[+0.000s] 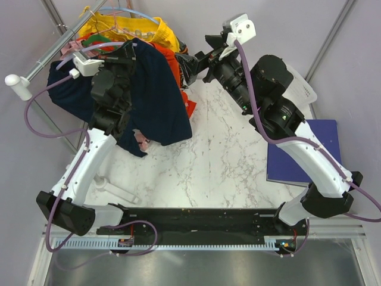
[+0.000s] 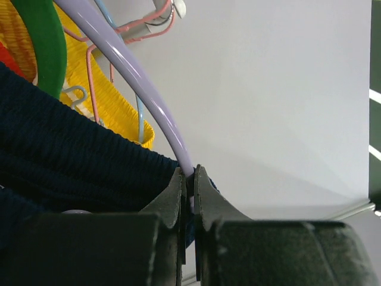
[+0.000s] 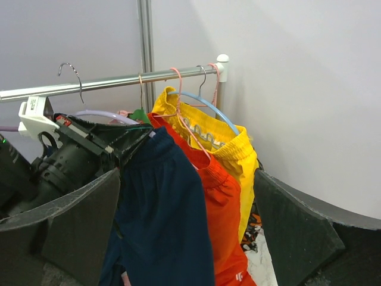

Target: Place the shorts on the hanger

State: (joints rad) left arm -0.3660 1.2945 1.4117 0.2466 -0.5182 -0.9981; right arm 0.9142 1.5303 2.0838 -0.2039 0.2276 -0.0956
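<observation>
The navy shorts (image 1: 158,98) hang by the rack, their ribbed waistband draped over the pale hanger (image 1: 104,46). My left gripper (image 1: 127,52) is raised at the waistband's right end. In the left wrist view the gripper (image 2: 189,173) is shut on the hanger's (image 2: 137,83) arm together with the waistband (image 2: 71,155). My right gripper (image 1: 191,65) is open beside the hanging clothes. In the right wrist view its jaws (image 3: 187,179) stand wide apart and empty, facing the navy shorts (image 3: 166,220) and the hanger (image 3: 98,113).
The metal rack rod (image 3: 119,78) carries orange shorts (image 3: 220,202) and yellow shorts (image 3: 235,149) on pink and light blue hangers (image 3: 205,104). A green hanger (image 2: 44,42) sits close by. Pink fabric (image 1: 141,140) peeks below the navy shorts. A blue folder (image 1: 303,149) lies at the table's right.
</observation>
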